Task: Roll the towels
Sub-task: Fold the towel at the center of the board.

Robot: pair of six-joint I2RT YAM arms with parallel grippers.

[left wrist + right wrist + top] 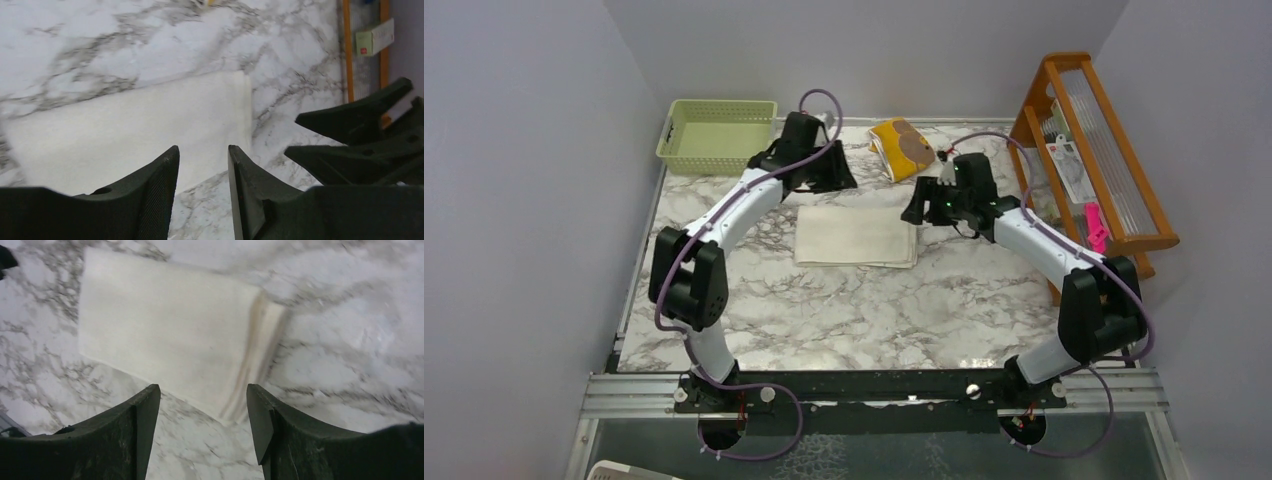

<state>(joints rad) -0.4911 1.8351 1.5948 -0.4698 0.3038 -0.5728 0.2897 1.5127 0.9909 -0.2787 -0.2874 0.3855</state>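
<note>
Legible text: none. Item: pale box [1069,165] in the wooden rack [1139,240], at the far right of the scene. It carries red marks and fine print, all too small to read. Left wrist view of the box: one red mark, lettering blurred.

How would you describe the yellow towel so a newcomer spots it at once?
On the marble table, look along the far edge between the green basket and the wooden rack. The yellow towel lies there folded; its mustard colour and brown patch set it apart from the plain cream towel.
</note>
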